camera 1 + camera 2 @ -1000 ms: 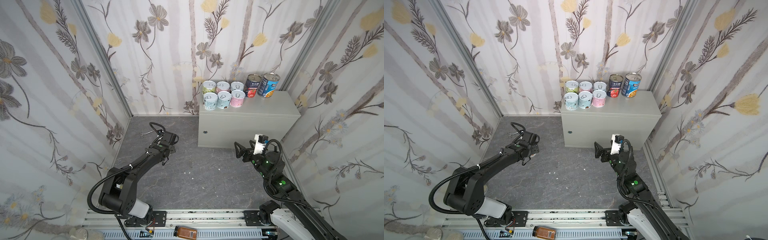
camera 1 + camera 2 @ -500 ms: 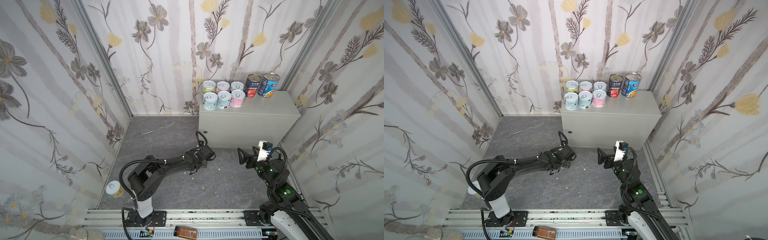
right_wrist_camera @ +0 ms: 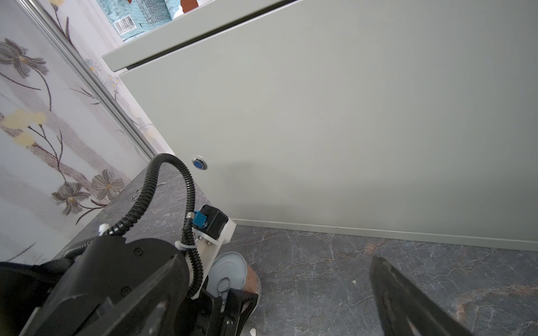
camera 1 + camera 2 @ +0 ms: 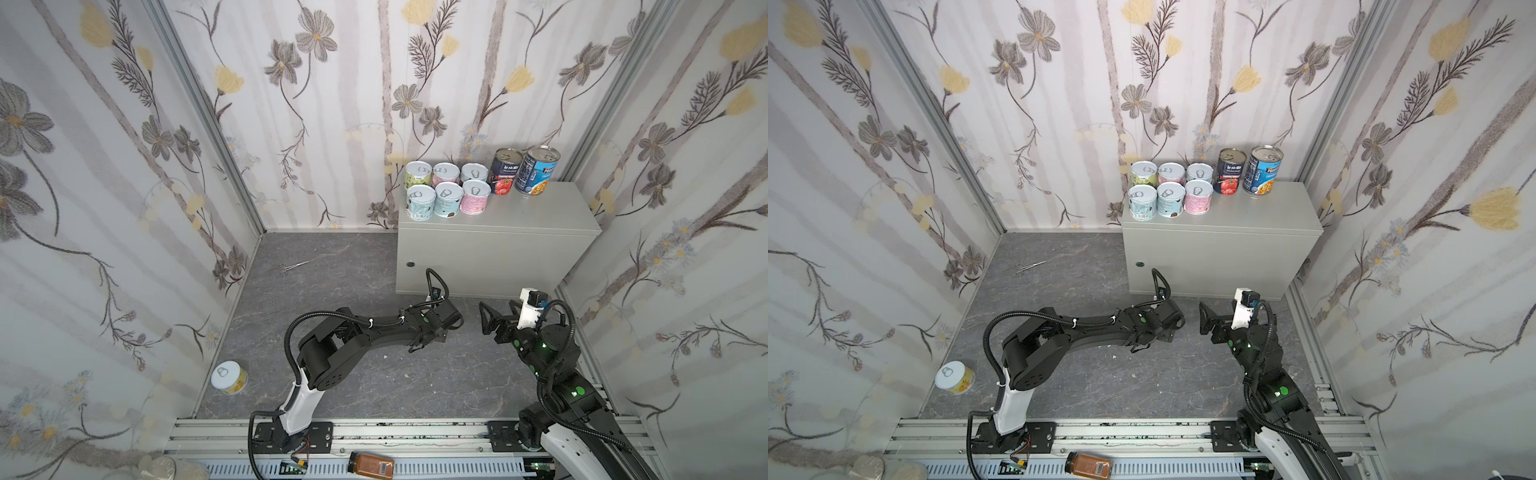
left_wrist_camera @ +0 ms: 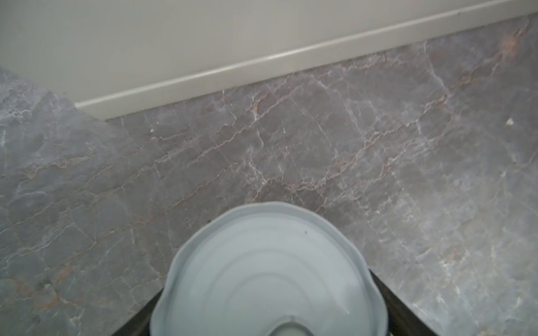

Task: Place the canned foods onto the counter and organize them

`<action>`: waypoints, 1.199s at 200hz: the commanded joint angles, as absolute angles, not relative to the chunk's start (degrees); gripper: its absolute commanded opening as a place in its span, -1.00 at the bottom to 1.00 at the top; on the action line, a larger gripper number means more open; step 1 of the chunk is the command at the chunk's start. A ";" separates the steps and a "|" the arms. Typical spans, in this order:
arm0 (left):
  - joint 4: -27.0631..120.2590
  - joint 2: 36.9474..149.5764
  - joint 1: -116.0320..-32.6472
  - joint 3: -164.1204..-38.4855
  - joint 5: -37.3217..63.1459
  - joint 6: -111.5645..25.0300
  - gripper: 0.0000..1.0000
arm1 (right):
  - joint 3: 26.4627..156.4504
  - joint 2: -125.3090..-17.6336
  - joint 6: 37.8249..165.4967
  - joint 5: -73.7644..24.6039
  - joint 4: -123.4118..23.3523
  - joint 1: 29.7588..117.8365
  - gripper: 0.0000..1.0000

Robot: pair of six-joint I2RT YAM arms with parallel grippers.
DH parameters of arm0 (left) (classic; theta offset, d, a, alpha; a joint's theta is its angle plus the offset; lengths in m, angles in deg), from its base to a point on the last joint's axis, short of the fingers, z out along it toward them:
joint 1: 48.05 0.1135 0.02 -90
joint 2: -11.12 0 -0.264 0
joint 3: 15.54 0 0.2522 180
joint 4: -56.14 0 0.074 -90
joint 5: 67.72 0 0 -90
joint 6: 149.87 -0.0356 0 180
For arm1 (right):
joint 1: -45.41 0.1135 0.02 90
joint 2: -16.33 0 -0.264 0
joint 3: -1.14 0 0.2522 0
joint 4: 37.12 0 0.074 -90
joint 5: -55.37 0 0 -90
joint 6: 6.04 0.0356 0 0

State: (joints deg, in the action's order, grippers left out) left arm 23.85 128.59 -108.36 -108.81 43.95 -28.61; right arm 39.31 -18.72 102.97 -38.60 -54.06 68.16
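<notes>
The counter (image 4: 540, 212) holds six short pastel cans (image 4: 448, 198), a tomato-labelled can (image 4: 504, 174) and a blue-labelled can (image 4: 536, 172). A yellow-labelled can (image 4: 228, 376) stands on the floor at the front left. My left gripper (image 4: 428, 340) points down at the floor in front of the counter. An orange-brown can (image 3: 233, 273) stands between its parted fingers, its silver lid (image 5: 267, 276) filling the left wrist view; in both top views the arm hides it. My right gripper (image 4: 496, 309) hangs open and empty just right of that can.
An amber jar (image 4: 371, 463) lies on the front rail. A thin metal tool (image 4: 293, 266) lies on the floor at the back left. Flowered walls close in the floor on three sides, and the counter fills the back right corner.
The left arm has swung from the back left of the floor across to the front of the counter. The yellow can, hidden by that arm before, now shows. The right arm drew back slightly.
</notes>
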 commanded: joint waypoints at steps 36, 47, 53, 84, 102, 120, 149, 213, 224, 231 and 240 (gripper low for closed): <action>23.04 121.51 -108.61 -107.81 47.12 -28.68 1.00 | 40.28 -21.56 103.69 -39.00 -56.19 68.58 0.99; 23.00 119.13 -108.56 -107.25 47.84 -28.69 1.00 | 40.29 -21.08 103.85 -39.42 -56.58 68.69 0.99; 22.96 117.76 -108.56 -106.82 48.36 -28.54 1.00 | 40.16 -20.82 104.03 -39.54 -56.69 68.83 0.99; 22.87 108.54 -108.38 -101.58 52.51 -28.17 1.00 | 36.67 -19.47 105.50 -39.64 -53.67 71.45 0.99; 22.87 102.36 -107.71 -96.91 54.34 -27.42 1.00 | 32.37 -19.17 107.35 -44.41 -48.79 77.12 0.99; 22.87 95.59 -106.35 -91.65 55.05 -26.03 1.00 | 27.43 -20.51 108.62 -51.80 -40.87 85.37 0.99; 22.87 85.79 -103.96 -84.06 54.59 -24.85 1.00 | 21.32 -27.24 109.19 -60.73 -25.44 96.18 0.99; 22.87 73.57 -99.17 -73.72 53.32 -24.00 1.00 | 19.88 -60.27 106.54 -57.94 5.42 98.59 0.99; 22.87 72.77 -98.43 -73.13 53.01 -24.17 1.00 | 21.06 -66.28 105.94 -57.95 9.43 98.59 0.99; 22.87 72.28 -97.94 -72.83 52.79 -24.37 1.00 | 20.74 -69.60 105.78 -58.00 13.92 98.58 0.99; 22.87 71.80 -97.42 -72.34 52.39 -24.61 1.00 | 20.29 -73.06 105.38 -57.83 19.49 98.59 0.99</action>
